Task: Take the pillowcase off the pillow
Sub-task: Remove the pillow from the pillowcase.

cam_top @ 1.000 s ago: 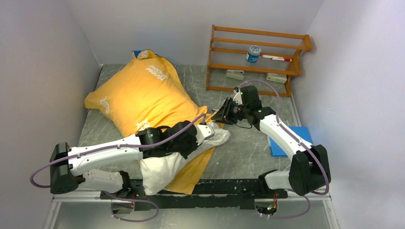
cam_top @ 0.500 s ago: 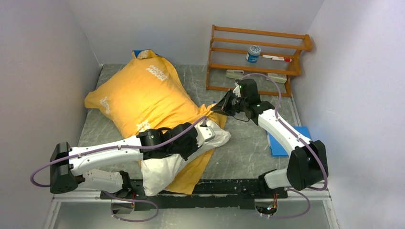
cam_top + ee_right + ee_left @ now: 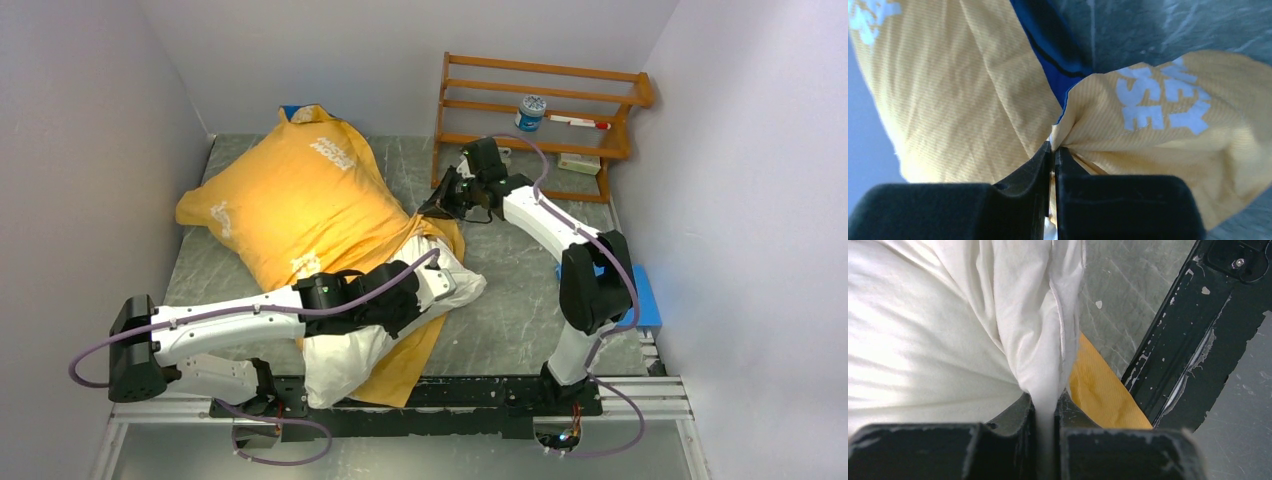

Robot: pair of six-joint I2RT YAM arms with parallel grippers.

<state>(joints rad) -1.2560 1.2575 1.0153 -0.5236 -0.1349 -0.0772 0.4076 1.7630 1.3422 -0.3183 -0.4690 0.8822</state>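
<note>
1. Lower centre of the top view: the left gripper (image 3: 1047, 402) is clamped almost shut on a thin fold of the white pillow (image 3: 340, 365). So little cloth is held that it could be pulled free by a hard tug on the cover.
2. Upper left to centre: the yellow-orange pillowcase (image 3: 290, 195) is wrapped over most of the pillow, and only the white end at lower centre is bared. The fabric could be bunched and jammed around the plump filling.
3. Centre: the right gripper (image 3: 1053, 150) is closed tight on the pillowcase's open edge. The hem could be lost.
4. Upper right: a wooden rack (image 3: 540, 120) stands close by the right arm and could be struck.
</note>
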